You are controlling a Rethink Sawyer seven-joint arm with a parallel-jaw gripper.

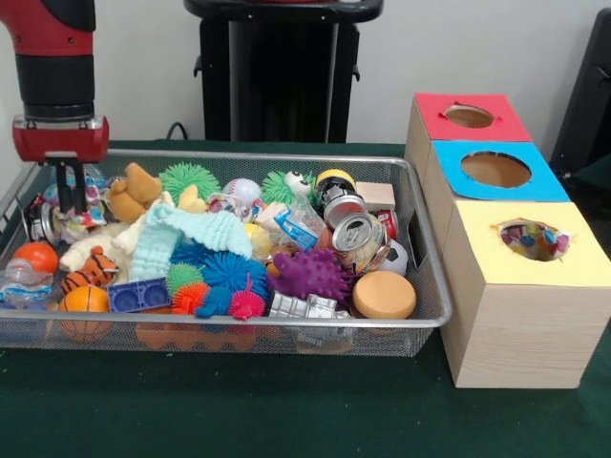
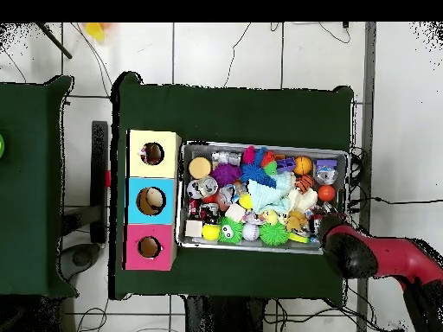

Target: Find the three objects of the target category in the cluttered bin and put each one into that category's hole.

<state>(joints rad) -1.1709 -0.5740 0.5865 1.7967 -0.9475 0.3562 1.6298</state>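
A wire mesh bin [image 1: 239,156] is packed with toys, balls, cans and wrappers. My gripper [image 1: 66,212] hangs from the red arm and reaches down into the bin's far left corner, among shiny snack wrappers [image 1: 94,202] and next to a tan teddy bear [image 1: 134,191]. The clutter hides its tips. From overhead, the arm [image 2: 350,251] covers the bin's lower right corner [image 2: 342,246]. To the right of the bin stand three wooden boxes with holes: red [image 1: 434,119], blue [image 1: 449,181] and yellow [image 1: 582,262]. Colourful wrappers show inside the yellow box's hole [image 1: 532,240].
The bin also holds a crushed can [image 1: 358,239], a purple spiky ball [image 1: 310,275], a teal cloth [image 1: 191,234], an orange ball [image 1: 36,256], a small basketball [image 1: 86,301] and a tan disc [image 1: 384,294]. Green cloth covers the table [image 1: 239,401].
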